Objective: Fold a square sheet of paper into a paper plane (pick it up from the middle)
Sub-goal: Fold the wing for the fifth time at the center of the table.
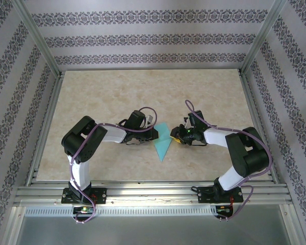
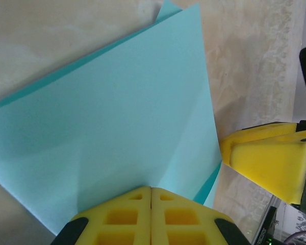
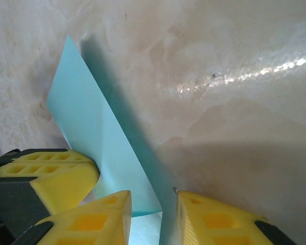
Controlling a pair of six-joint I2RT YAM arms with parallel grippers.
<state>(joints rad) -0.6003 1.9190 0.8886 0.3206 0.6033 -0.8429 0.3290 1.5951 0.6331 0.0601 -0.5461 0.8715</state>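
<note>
The turquoise square sheet of paper (image 1: 163, 145) lies on the table between the two arms, folded into a long pointed shape whose tip points toward the near edge. My left gripper (image 1: 154, 133) is shut, and its joined yellow fingertips (image 2: 151, 190) rest on the paper's (image 2: 117, 112) left side. My right gripper (image 1: 178, 137) sits at the paper's right edge. In the right wrist view it (image 3: 152, 201) is open, and a raised flap of the paper (image 3: 86, 117) stands up in the gap between the jaws. The grippers face each other closely across the paper.
The beige marbled tabletop (image 1: 117, 97) is ringed by aluminium rails (image 1: 153, 191) and patterned walls. In the left wrist view a right gripper finger (image 2: 265, 158) shows at the right; in the right wrist view a left gripper finger (image 3: 46, 178) shows at the lower left.
</note>
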